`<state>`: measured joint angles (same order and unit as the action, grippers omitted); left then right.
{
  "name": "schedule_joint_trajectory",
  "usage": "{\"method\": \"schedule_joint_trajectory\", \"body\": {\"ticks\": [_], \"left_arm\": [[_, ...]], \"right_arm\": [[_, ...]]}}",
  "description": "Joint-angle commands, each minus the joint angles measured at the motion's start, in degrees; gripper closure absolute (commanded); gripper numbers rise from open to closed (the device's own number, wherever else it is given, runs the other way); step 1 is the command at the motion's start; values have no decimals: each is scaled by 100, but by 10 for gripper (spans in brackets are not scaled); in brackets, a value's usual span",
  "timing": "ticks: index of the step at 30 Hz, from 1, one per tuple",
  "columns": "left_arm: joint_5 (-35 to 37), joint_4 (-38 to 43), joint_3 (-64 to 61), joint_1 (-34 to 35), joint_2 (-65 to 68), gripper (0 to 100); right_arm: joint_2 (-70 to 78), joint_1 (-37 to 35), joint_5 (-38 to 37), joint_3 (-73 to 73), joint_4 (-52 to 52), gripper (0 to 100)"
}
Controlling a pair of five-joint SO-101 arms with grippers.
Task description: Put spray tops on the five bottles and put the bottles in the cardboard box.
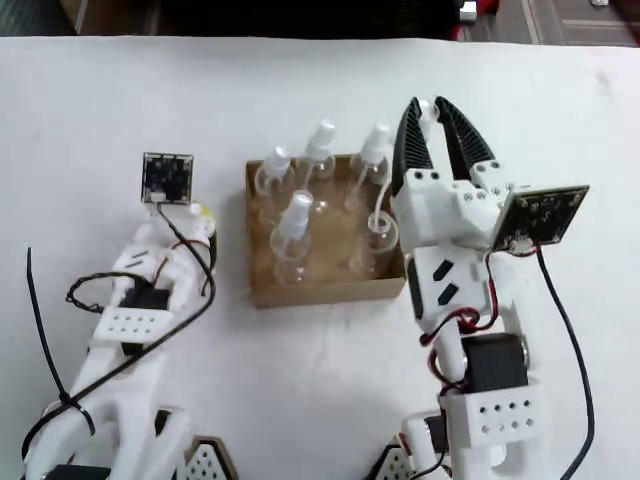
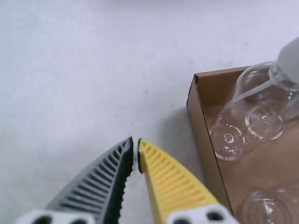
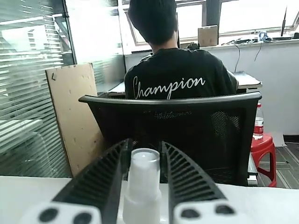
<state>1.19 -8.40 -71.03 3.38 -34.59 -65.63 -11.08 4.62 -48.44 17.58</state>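
The right claw [image 3: 145,141] is closed on a white spray top [image 3: 142,182]. Its two black fingers press the top's sides, and the cap stands up between their tips. In the high view this claw points toward 12 o'clock and sits at about 1 o'clock from the cardboard box [image 1: 262,290], just past the box's far right corner. The spray top it holds is off the desk [image 1: 300,80] and outside the box.

The left claw [image 2: 135,144] holds nothing. Its grey finger and yellow finger are drawn together until the tips all but touch, over bare desk. It sits at 9 o'clock from the box, near the box's side wall but apart from it. In the high view most of it is hidden under its own wrist camera board [image 1: 167,178].

The box lies between the two arms with its top uncovered, and all five clear bottles stand inside it. Four are capped bottles [image 1: 293,240], each with a white spray top. Three of them line the 12 o'clock wall, with their tops showing past the rim. The fourth stands just to the 9 o'clock side of the middle. The bare-necked bottle [image 1: 372,248] stands by the 3 o'clock wall, the side nearest the right arm.
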Motion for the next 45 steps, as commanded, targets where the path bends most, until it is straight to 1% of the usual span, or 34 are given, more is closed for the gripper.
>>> {"method": "schedule_joint_trajectory", "body": {"ticks": [1, 10, 13, 18, 21, 40, 45], "left_arm": [[-9, 132, 44, -4, -198, 976], [-9, 132, 53, -4, -198, 976], [-9, 132, 53, -4, -198, 976], [-18, 132, 53, -4, -198, 976], [-26, 132, 53, -4, -198, 976], [-44, 132, 62, -4, -198, 976], [-44, 132, 62, -4, -198, 976]], "right_arm": [[-57, 75, -35, 246, 22, 983], [-277, 84, -35, 158, 286, 983], [-277, 110, -35, -62, -145, 983], [-277, 295, -35, -554, -1182, 983], [-286, 330, -35, -905, -1516, 983], [-330, 277, -26, -1679, -1569, 983], [-312, 286, 422, -1987, -1569, 983]]}}
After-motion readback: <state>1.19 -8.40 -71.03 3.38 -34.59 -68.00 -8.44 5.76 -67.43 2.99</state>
